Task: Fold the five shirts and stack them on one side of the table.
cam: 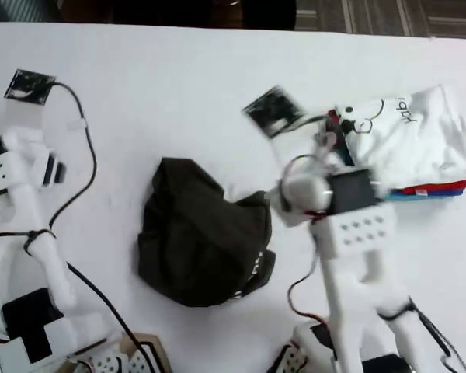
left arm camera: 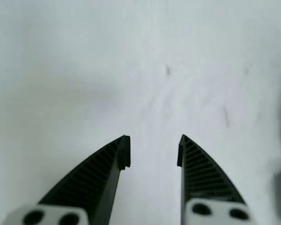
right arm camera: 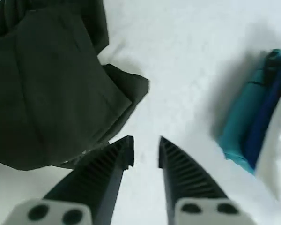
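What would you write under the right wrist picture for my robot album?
Open right gripper over the white table, between a crumpled black shirt and a stack of folded shirts.

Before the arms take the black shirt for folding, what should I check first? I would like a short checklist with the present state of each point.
1. The right gripper is open and empty: ok.
2. The left gripper is open and empty, over the bare table: ok.
3. The black shirt lies flat, ready for a fold: not ok, it is a crumpled heap.
4. The right gripper is near an edge of the black shirt: ok, a corner lies just beside it.
5. The stack of folded shirts sits aside, apart from the black shirt: ok.
6. The stack holds four shirts: ok, white, red, blue and teal layers show.
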You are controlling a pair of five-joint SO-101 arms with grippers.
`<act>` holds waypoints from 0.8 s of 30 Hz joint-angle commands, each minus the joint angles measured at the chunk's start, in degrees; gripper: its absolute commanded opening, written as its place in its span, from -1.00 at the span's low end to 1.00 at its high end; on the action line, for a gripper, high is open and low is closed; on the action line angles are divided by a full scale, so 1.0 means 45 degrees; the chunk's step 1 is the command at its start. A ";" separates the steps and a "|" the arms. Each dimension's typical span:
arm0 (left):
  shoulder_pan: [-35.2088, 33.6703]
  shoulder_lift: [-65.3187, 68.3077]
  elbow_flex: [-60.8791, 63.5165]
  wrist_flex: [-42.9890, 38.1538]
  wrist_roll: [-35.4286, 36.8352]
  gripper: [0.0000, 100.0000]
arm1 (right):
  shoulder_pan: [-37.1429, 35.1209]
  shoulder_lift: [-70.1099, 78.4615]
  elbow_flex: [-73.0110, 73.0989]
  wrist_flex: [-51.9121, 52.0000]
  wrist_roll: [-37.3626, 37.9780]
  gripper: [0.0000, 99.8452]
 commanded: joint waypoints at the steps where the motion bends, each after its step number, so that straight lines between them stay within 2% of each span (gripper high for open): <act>1: 0.0195 -0.0469 -0.0479 0.0000 0.0547 -0.63 | -0.1475 0.0889 0.1250 -0.1436 -0.0684 -0.48; 4: 0.0195 -0.0469 -0.0322 0.0000 0.0567 -0.63 | -0.2647 0.2002 0.1231 -0.1612 -0.0664 -0.33; 7: 0.0195 -0.0469 -0.0244 0.0000 0.0527 -0.63 | -0.3272 0.3077 0.1289 -0.2120 -0.0742 -0.31; 17: -0.0313 -0.0469 -0.0244 0.0000 0.0508 -0.63 | -0.3448 0.6320 0.1250 -0.2979 -0.0664 -0.32; 20: -0.0410 -0.0469 -0.0244 0.0000 0.0508 -0.63 | -0.3409 0.7004 0.1231 -0.3233 -0.0645 -0.54; 23: -0.0430 -0.0469 -0.0244 0.0000 0.0508 -0.63 | -0.3389 0.7121 0.1231 -0.3722 -0.0742 -1.00; 24: -0.0430 -0.0469 -0.0244 0.0000 0.0508 -0.63 | -0.3389 0.7082 0.1231 -0.3761 -0.0742 -0.95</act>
